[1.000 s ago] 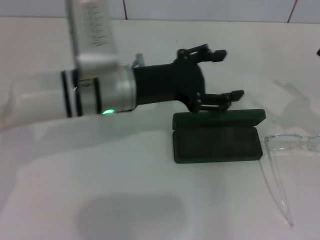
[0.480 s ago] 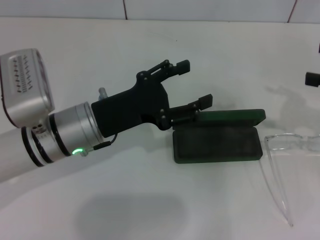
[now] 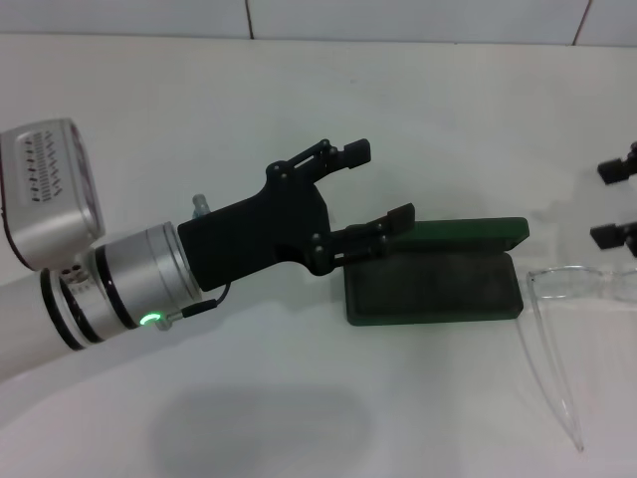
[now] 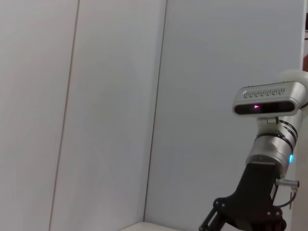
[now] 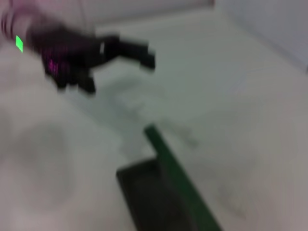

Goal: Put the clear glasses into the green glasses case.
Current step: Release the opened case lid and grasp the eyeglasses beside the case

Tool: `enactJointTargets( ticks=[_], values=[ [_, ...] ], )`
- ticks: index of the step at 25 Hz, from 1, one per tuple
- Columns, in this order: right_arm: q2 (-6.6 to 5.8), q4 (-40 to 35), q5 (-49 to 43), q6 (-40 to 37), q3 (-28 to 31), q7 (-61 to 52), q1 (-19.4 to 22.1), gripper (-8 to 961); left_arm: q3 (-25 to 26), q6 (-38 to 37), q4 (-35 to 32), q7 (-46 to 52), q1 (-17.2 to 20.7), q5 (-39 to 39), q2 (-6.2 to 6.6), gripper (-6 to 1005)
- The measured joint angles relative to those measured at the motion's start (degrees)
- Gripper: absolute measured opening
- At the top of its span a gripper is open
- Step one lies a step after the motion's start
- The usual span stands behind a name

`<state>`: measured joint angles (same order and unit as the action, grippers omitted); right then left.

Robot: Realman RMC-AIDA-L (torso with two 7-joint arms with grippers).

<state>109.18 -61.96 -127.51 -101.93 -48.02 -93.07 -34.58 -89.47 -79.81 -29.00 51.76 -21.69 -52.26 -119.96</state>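
One green glasses case (image 3: 433, 271) lies open mid-worktop (image 3: 299, 90); one clear glasses (image 3: 567, 329) rests just right of it. Left hand (image 3: 378, 184), fingers spread and empty, has pulled back leftward. Right hand (image 3: 619, 202), open, has edged in above the glasses

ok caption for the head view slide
Open left gripper beside the open green case; clear glasses on the table, right gripper nearby.

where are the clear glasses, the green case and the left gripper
clear glasses (image 3: 569, 282), head view, front lens edge
green glasses case (image 3: 434, 286), head view, lined tray
left gripper (image 3: 386, 182), head view, gap between open fingertips
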Motion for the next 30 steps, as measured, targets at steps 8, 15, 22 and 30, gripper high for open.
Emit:
enactJointTargets(
  ticks=[8, 15, 22, 30],
  values=[
    [1.62, -2.49, -8.87, 1.72, -6.19, -3.15, -3.12, 781, 0.00, -0.05, 1.10, -0.03, -0.70, -0.32, 0.05, 888],
    [3.30, -2.49, -15.35, 3.77, -11.42, -4.69, -5.51, 697, 0.23, 0.08, 1.14, -0.08, -0.76, -0.38, 0.12, 888],
    [3.76, -2.17, -18.62, 4.68, -16.44, -7.03, -6.86, 681, 0.27, 0.32, 1.14, -0.41, -0.83, -0.45, 0.16, 888],
    [4.02, -1.85, -21.79, 4.31, -18.30, -8.41, -7.81, 662, 0.27, 0.44, 1.17, -0.63, -0.99, -0.54, 0.21, 888]
  ],
)
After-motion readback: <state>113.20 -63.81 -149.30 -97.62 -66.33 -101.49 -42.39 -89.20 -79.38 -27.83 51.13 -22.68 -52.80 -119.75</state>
